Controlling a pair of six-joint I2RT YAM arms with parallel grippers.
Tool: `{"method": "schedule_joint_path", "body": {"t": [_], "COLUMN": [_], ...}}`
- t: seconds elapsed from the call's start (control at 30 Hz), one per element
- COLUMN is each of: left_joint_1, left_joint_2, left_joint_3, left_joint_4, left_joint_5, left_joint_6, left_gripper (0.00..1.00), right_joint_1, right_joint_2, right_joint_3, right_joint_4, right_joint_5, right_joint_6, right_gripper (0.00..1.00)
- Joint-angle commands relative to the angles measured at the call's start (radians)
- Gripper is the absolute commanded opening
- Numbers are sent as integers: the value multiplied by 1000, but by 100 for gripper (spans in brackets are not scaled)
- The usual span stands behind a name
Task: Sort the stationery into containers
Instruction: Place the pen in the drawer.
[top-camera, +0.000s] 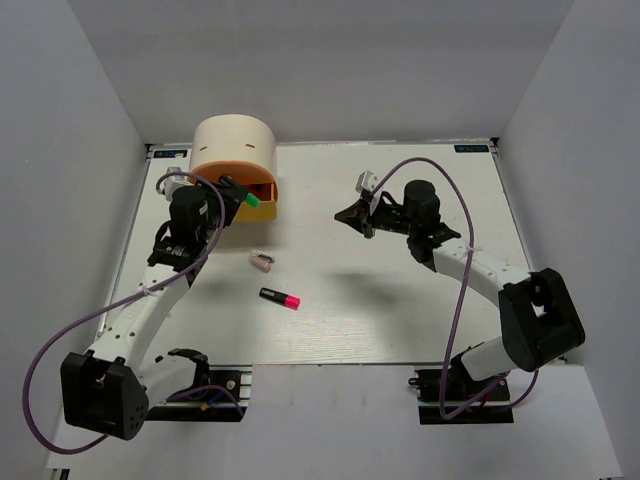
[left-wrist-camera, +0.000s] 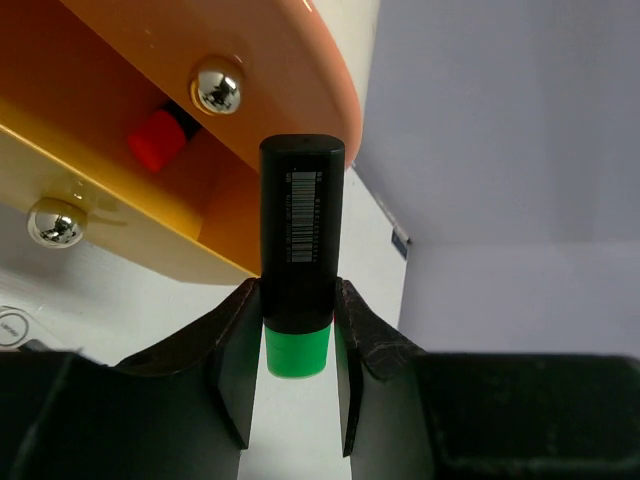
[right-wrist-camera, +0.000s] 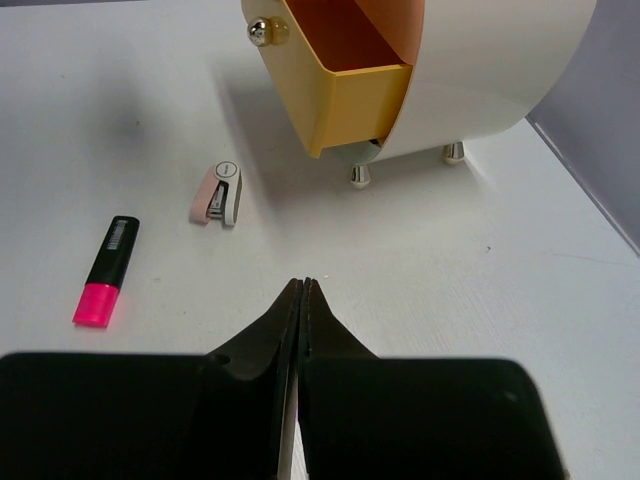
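Here, green-capped highlighter (left-wrist-camera: 302, 240) between left fingers (left-wrist-camera: 235, 370); body protruding

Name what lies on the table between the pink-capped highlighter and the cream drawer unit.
A tiny pink-and-white piece, apart from both the pink-capped highlighter and the cream drawer unit; the top external view shows it.
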Motion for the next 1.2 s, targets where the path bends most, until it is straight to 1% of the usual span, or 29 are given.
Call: {"method": "schedule_joint_path", "body": {"t": [0.0, 0.1, 0.13, 0.3, 0.43, 0.53, 0.77, 0.9, 1.03, 1.07, 1.17], "left_joint_1": [-3, -3, -3, -3, -12, -12, -12, -21, -21, -21, -21], "left_joint_2": [4, 4, 4, 15, 24, 36, 93, 113, 132, 132, 141], "left_joint_3": [9, -5, -14, -38, -59, -71, -71, -71, -62, -62, -62], "left_joint_4": [59, 96, 110, 159, 159, 188, 219, 228, 210, 209, 200], "left_joint_5": [-72, -104, -136, -182, -224, -264, -291, -310, -310, -319, -328], "left_joint_6": [-105, -136, -136, -157, -157, -168, -188, -198, -208, -208, -208], "left_gripper": [0, 0, 0, 0, 2, 4, 8, 10, 19, 24, 37], "right_joint_1": [-4, -5, -5, -5, -5, -5, 8, -5, -4, -5, -5], "right_joint_2": [-45, -48, -45, -39, -40, -42, -54, -77, -60, -60, -65], "right_joint_3": [-16, -20, -20, -17, -11, -17, -25, -29, -32, -29, -33], "right_joint_4": [14, 12, 12, 12, 6, -1, -12, -17, -17, -18, -24], "right_joint_5": [-1, -1, -1, -7, -7, -7, -5, -5, -4, -4, -4], "right_joint_6": [-20, -18, -20, -15, -16, -18, -21, -23, -23, -23, -26], "right_gripper": [0, 0, 0, 0, 0, 0, 1, 1, 3, 3, 8]}}
